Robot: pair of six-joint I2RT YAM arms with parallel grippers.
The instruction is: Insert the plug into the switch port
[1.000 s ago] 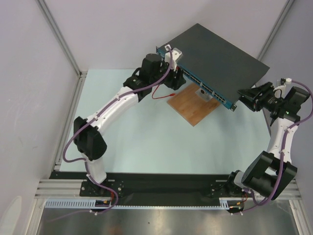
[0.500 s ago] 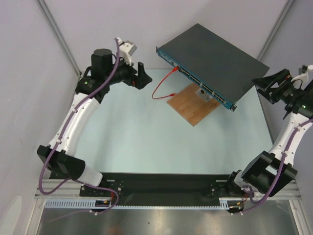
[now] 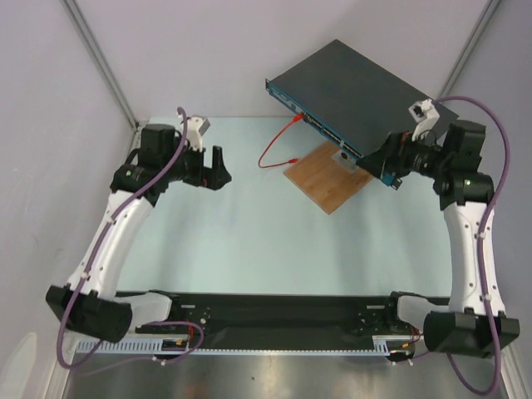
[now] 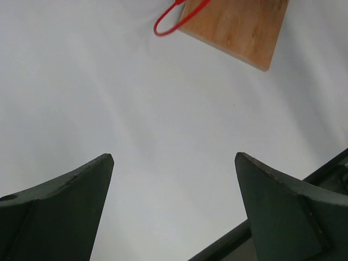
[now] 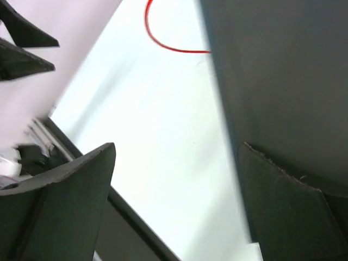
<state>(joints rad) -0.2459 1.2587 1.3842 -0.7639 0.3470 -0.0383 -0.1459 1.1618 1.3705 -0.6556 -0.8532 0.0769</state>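
The dark-grey switch (image 3: 366, 91) stands tilted at the back, its teal front face toward me. A thin red cable (image 3: 268, 154) runs from that face in a loop over the table. Its plug (image 3: 298, 121) sits at a switch port (image 3: 304, 123) near the left end; how deep it sits is too small to tell. The cable's other end (image 3: 296, 158) lies by the wooden board. My left gripper (image 3: 220, 169) hangs open and empty left of the cable, well away from the switch. My right gripper (image 3: 384, 163) is open and empty at the switch's right front corner.
A brown wooden board (image 3: 328, 179) lies under the switch's front edge, with a small grey piece (image 3: 342, 156) on it. The left wrist view shows the board (image 4: 239, 27) and the cable loop (image 4: 163, 24) ahead of the open left gripper (image 4: 174, 156). The right wrist view is blurred, with the switch (image 5: 272, 70) to its right.
My left gripper has drawn back from the switch's front to the left and opened; the cable end stayed at the switch. The right arm swung out, then in toward the switch's right corner, opening.
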